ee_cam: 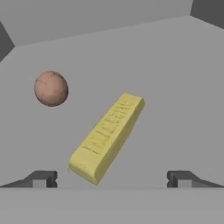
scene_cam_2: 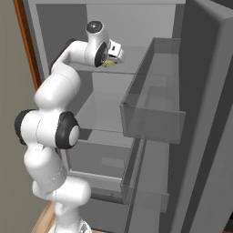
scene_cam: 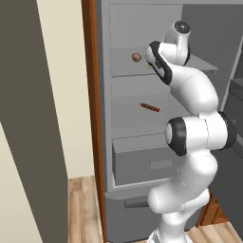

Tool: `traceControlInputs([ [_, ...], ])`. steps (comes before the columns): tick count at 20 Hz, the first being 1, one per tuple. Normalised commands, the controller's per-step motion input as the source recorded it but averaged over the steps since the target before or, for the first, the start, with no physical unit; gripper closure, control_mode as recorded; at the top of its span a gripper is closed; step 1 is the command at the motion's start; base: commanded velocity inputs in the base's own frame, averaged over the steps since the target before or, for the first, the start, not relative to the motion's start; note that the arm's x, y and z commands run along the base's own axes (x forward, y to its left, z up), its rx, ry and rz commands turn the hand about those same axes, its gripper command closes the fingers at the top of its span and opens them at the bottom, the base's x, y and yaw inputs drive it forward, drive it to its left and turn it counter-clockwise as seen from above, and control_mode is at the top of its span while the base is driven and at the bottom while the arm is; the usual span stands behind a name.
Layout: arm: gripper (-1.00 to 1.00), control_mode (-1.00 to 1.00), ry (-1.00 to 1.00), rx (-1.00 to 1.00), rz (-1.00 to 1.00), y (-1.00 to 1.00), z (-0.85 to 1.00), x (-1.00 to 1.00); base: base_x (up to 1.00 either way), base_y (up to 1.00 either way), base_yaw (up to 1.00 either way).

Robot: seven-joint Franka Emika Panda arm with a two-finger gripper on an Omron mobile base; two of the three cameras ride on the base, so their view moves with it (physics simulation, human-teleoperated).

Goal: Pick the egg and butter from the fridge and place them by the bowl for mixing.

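The fridge (scene_cam: 137, 85) stands open, and my arm reaches onto its upper shelf. There the brownish egg (scene_cam: 136, 57) rests to the left of my hand. In the hand view the pale-yellow butter (ee_cam: 107, 138) lies at a slant just ahead of my gripper (ee_cam: 112, 179), its near end between the two fingertips (ee_cam: 41, 178). The egg (ee_cam: 51, 89) sits farther back and to the left, apart from the butter. The gripper is open and holds nothing. In the right base view a bit of the butter (scene_cam_2: 109, 63) shows under the hand.
A brown skewer-like item (scene_cam: 150, 107) lies on the middle shelf. Grey drawers (scene_cam: 142, 163) sit below it. The open fridge door with its bins (scene_cam_2: 154, 107) stands close on the right. A brown wooden panel edge (scene_cam: 90, 95) borders the fridge on the left.
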Motion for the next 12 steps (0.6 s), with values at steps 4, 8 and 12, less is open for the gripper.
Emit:
traceControlInputs([
  [4,-1.00,-1.00,0.02,-0.08,0.00,0.00,-0.15,0.24,0.00,0.00,0.00],
  [8,-1.00,-1.00,0.03,-0.07,0.00,0.00,-0.21,0.18,0.00,0.00,0.00],
  [12,-1.00,-1.00,0.02,-0.04,0.00,0.00,-0.17,0.19,0.00,0.00,0.00],
])
